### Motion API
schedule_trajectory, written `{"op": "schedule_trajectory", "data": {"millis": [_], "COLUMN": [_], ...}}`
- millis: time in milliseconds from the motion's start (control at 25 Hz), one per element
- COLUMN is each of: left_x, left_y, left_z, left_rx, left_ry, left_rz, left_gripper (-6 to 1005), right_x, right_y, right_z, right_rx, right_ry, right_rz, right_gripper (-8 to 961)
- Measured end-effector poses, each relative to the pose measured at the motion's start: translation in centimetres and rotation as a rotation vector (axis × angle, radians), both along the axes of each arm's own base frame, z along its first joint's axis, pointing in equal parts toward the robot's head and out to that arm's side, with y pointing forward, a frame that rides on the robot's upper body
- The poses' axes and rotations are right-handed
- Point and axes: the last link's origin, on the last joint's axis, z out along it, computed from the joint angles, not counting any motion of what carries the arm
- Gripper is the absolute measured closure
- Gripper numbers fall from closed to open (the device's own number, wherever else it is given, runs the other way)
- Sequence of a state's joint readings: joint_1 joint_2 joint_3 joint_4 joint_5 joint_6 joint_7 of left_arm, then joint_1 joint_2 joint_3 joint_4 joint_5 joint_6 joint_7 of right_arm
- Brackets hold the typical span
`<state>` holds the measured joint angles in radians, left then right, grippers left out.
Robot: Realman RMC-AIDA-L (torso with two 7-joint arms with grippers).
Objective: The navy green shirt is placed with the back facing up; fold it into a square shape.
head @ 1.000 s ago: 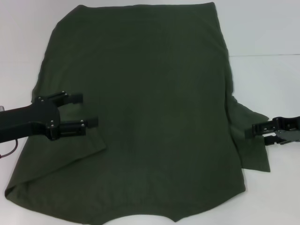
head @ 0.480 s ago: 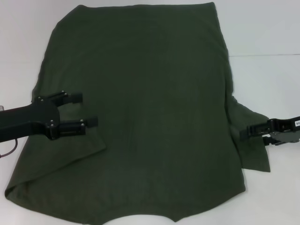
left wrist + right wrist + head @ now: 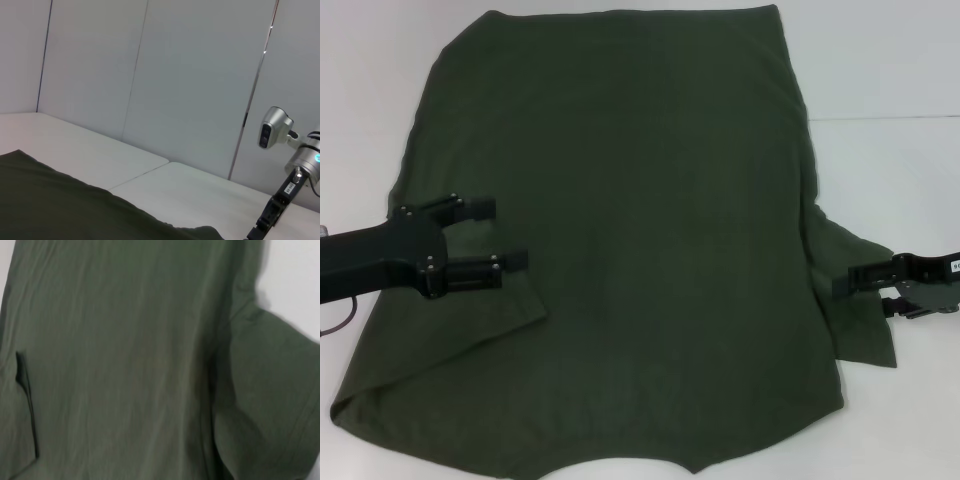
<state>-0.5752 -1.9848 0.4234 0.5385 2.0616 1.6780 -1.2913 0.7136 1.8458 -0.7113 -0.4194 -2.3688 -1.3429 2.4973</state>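
The navy green shirt (image 3: 620, 240) fills most of the frame on the white table (image 3: 890, 70), plain side up. Its left sleeve looks already folded in; the right sleeve, at right of centre, is still out. Left gripper (image 3: 500, 235), centre left, hovers wide open and empty. Right gripper (image 3: 845, 283) sits at the sleeve edge; its grip I cannot tell.

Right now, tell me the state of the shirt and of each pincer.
Dark olive-green cotton T-shirt: spread flat on the white table, plain side up, left sleeve folded in, right sleeve out.
Left pincer: open, over the shirt's left edge.
Right pincer: open, at the right sleeve.
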Motion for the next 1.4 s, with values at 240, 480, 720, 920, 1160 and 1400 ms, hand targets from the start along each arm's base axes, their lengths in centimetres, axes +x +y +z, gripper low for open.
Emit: {"op": "schedule_trajectory", "data": {"millis": [240, 480, 720, 920, 1160, 1400], "left_x": [0.0, -0.1, -0.1, -0.2, -0.2, -0.2], "left_y": [0.0, 0.0, 0.0, 0.0, 0.0, -0.1], "left_z": [0.0, 0.1, 0.3, 0.3, 0.3, 0.3], "left_rx": [0.001, 0.009, 0.013, 0.015, 0.015, 0.015], "left_ry": [-0.001, -0.006, -0.002, 0.000, 0.000, 0.000], "left_rz": [0.001, 0.005, 0.006, 0.007, 0.007, 0.007], "left_gripper": [49, 49, 50, 50, 49, 50], "right_x": [0.2, 0.5, 0.8, 0.9, 1.1, 1.2], "right_y": [-0.2, -0.3, -0.5, -0.7, -0.9, -1.0], "right_z": [-0.1, 0.1, 0.5, 0.3, 0.2, 0.2], "right_rx": [0.016, 0.053, 0.090, 0.084, 0.084, 0.083], "right_ry": [0.038, 0.079, 0.127, 0.133, 0.134, 0.126], "right_rz": [-0.063, -0.094, -0.124, -0.133, -0.138, -0.141], "right_gripper": [77, 77, 77, 99, 149, 218]}}
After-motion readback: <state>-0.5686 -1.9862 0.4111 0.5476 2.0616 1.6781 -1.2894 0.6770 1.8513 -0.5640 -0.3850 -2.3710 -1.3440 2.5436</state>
